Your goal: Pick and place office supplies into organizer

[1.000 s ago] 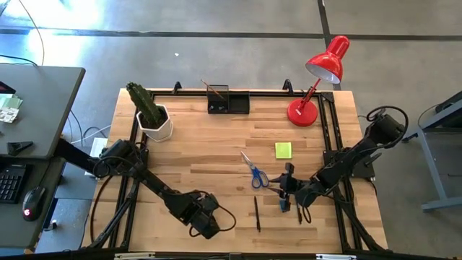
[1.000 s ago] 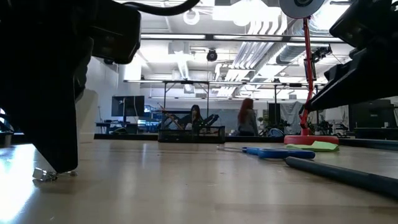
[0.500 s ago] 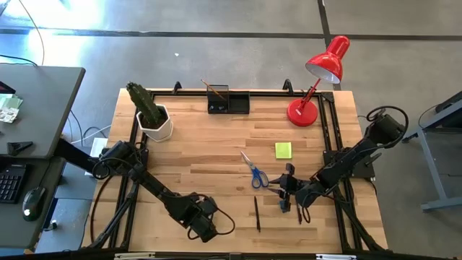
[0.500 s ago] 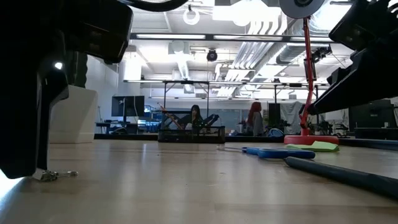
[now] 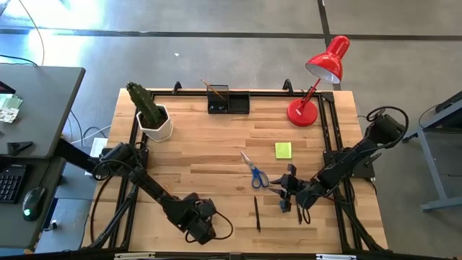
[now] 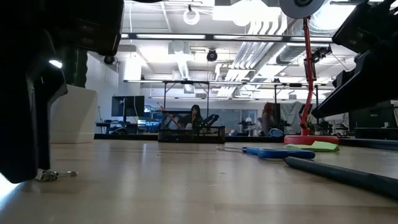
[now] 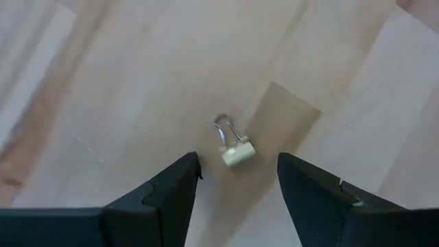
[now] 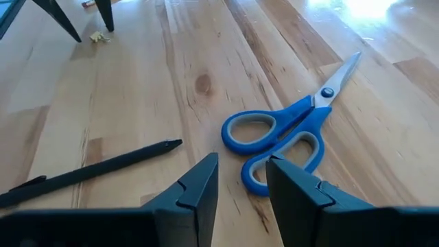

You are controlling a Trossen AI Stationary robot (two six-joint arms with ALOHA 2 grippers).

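A small pale binder clip [image 7: 233, 147] lies on the wooden table near its front left, also seen low down as the clip [image 6: 53, 175]. My left gripper [image 7: 238, 161] points down over it, open, one finger on either side and clear of it; from above the left gripper [image 5: 202, 230] hides the clip. The blue-handled scissors [image 8: 288, 134] lie flat at centre right. My right gripper [image 8: 241, 180] is open and slants down just short of their handle loops without touching. A black pen [image 8: 89, 171] lies beside it. The black organizer [image 5: 228, 100] stands at the far edge.
A yellow-green sticky pad [image 5: 283, 150] lies beyond the scissors [image 5: 254, 172]. A red lamp [image 5: 317, 79] stands at the far right and a white pot with a cactus [image 5: 151, 115] at the far left. A black pen [image 5: 257, 214] lies near the front. People show in the room behind.
My left gripper has shifted a little sideways above the clip. In the low view its finger, which stood right over the clip, has moved aside and now stands beside it. The clip has kept its place.
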